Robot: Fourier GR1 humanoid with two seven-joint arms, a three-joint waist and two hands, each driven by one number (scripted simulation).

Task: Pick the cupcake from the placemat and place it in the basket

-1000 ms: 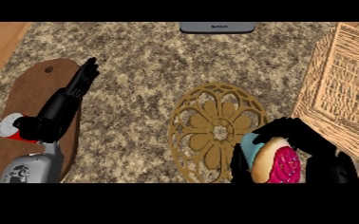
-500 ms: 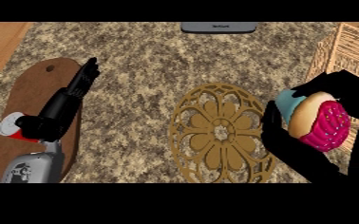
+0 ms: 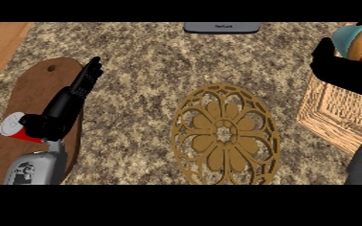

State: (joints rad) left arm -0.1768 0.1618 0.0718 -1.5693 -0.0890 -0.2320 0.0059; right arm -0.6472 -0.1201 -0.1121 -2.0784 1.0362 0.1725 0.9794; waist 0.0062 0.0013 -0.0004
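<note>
Here, shows right hand (image 3: 333, 69) curled round cupcake (image 3: 351, 39) at view's right edge, overlapping basket (image 3: 326, 115) at its upper rim. Places basket just below hand; calls, by judgement, for short lowering. Leaves cupcake's axis unreadable: mostly cut off, teal wrapper uppermost. Shows left hand (image 3: 79, 88) open, resting far left, beyond placemat (image 3: 225, 134).

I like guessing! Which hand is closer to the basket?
Right. The right hand is right at the basket, curled round the cupcake; the left hand rests far off at the view's left.
</note>
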